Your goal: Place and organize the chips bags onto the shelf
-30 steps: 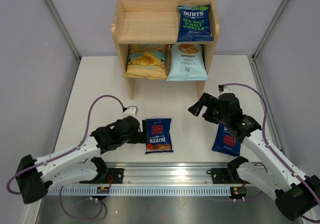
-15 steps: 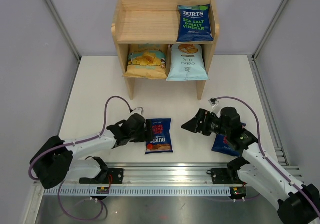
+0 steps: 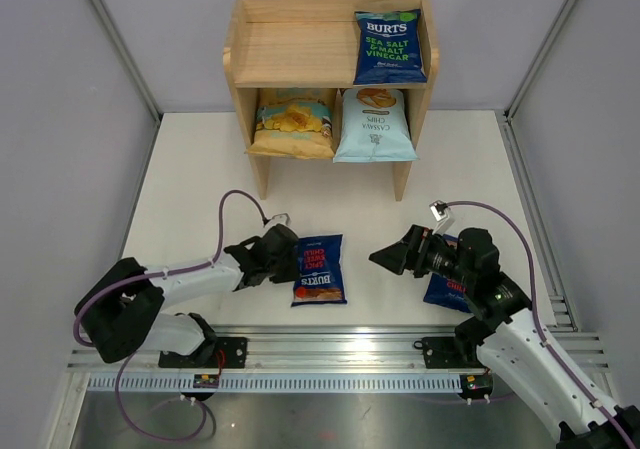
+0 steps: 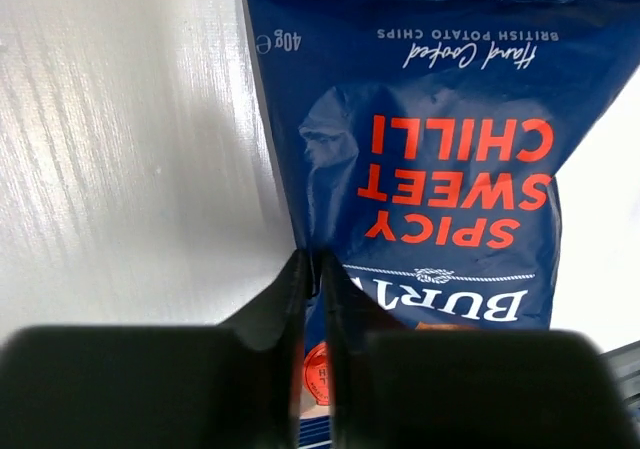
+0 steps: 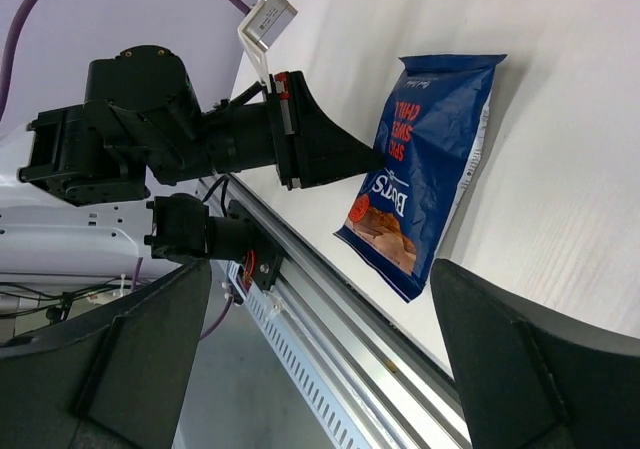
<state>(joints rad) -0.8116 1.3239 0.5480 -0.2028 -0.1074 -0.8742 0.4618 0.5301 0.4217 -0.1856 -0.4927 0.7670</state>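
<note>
A dark blue BURTS spicy sweet chilli chips bag (image 3: 318, 269) (image 4: 450, 149) (image 5: 430, 169) lies flat on the table in front of the arms. My left gripper (image 3: 291, 259) (image 4: 318, 261) is shut on that bag's left edge, which is pinched between the fingers. My right gripper (image 3: 388, 259) (image 5: 320, 369) hangs open to the bag's right, facing it, with nothing between its fingers. A second dark blue BURTS bag (image 3: 445, 289) lies partly hidden under the right arm. On the wooden shelf (image 3: 245, 69), a BURTS sea salt bag (image 3: 390, 47) stands on the upper tier. A yellow bag (image 3: 292, 119) and a pale blue cassava bag (image 3: 374, 124) sit on the lower tier.
The left half of the shelf's upper tier (image 3: 295, 51) holds nothing. A metal rail (image 3: 340, 349) (image 5: 330, 299) runs along the near table edge with the arm bases on it. Grey walls enclose the table on the left and right.
My left gripper has shut on the left edge of the spicy sweet chilli bag after moving a little right. The right arm has moved nearer, still open.
</note>
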